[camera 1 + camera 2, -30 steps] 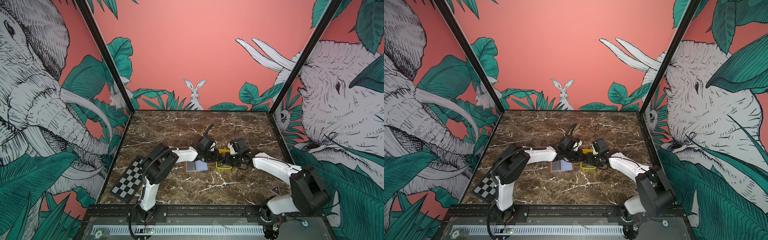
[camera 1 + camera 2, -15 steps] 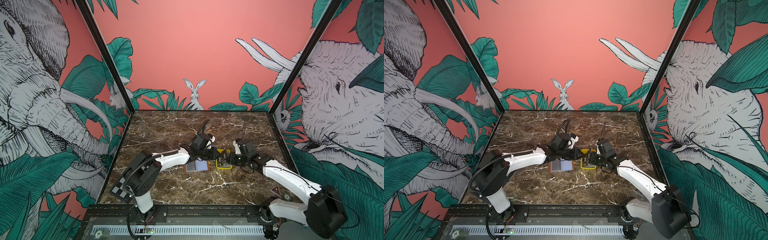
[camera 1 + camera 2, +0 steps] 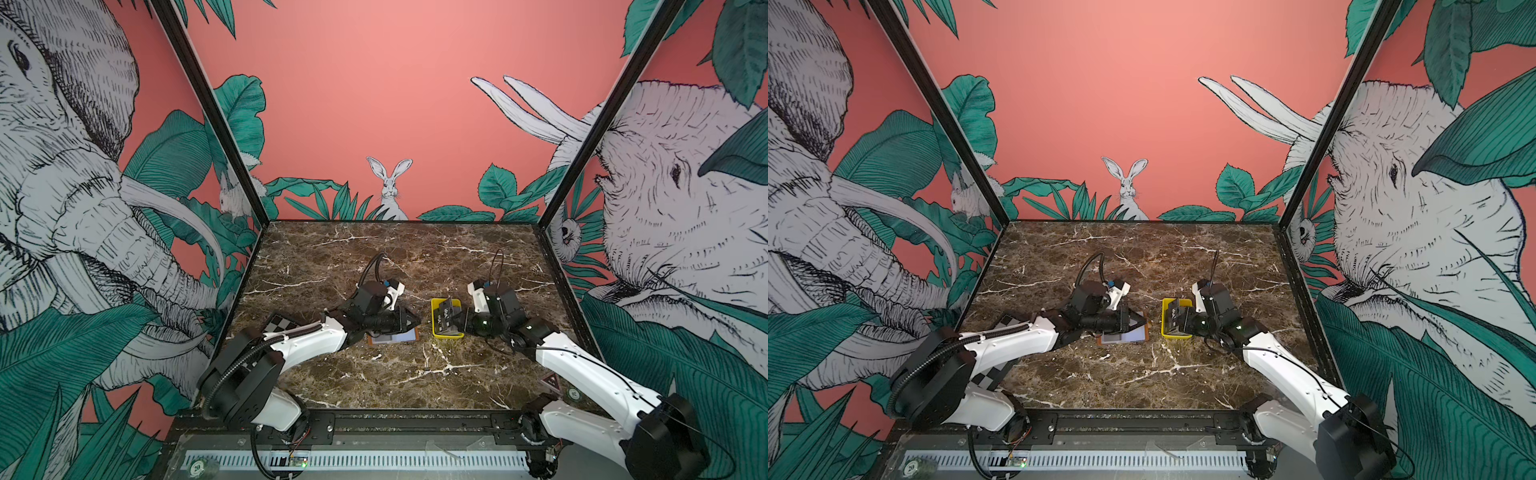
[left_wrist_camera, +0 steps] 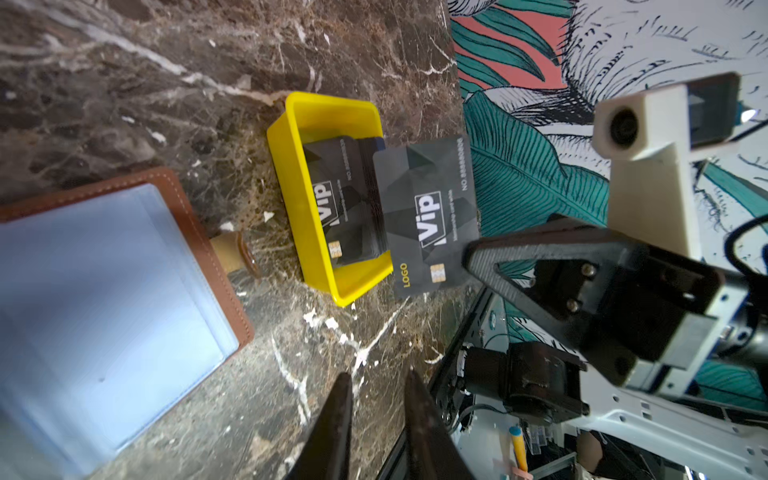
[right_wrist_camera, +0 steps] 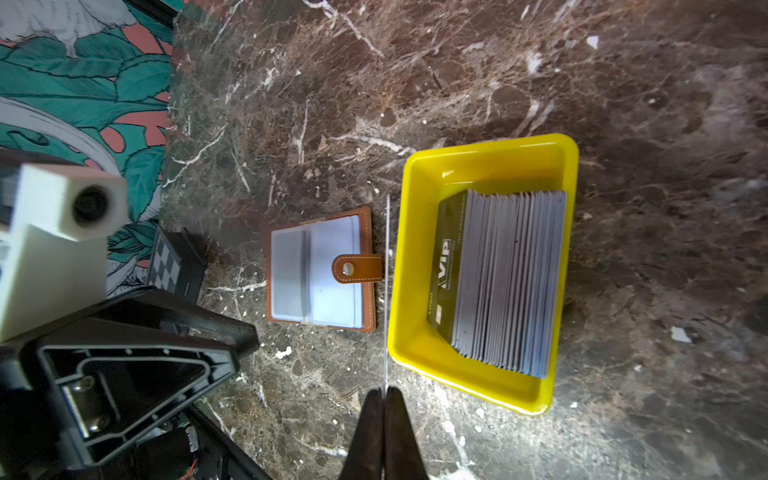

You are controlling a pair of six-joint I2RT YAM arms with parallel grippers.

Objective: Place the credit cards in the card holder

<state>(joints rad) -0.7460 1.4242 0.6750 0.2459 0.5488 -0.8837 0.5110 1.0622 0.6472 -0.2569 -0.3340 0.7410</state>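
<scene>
The card holder (image 5: 320,270) lies open on the marble, tan leather with pale plastic sleeves and its snap tab toward the yellow tray; it also shows under the left arm (image 3: 395,337) (image 3: 1125,336) (image 4: 104,291). A stack of black "Vip" credit cards (image 5: 507,278) (image 4: 340,199) stands in the tray. My right gripper (image 5: 384,390) (image 3: 457,322) is shut on one credit card (image 4: 428,216), held on edge above the tray. My left gripper (image 4: 378,374) (image 3: 417,322) hovers by the holder, jaws slightly open and empty.
The yellow tray (image 5: 415,291) (image 3: 446,334) (image 3: 1177,334) (image 4: 291,174) sits right of the holder. A checkerboard plate (image 3: 282,324) (image 5: 166,266) lies at the left edge. Painted walls close three sides; a black rail runs along the front.
The left jaws have parted a little. Both arms have swung their elbows outward and lower, with the grippers staying near the holder and tray. The right gripper keeps its card.
</scene>
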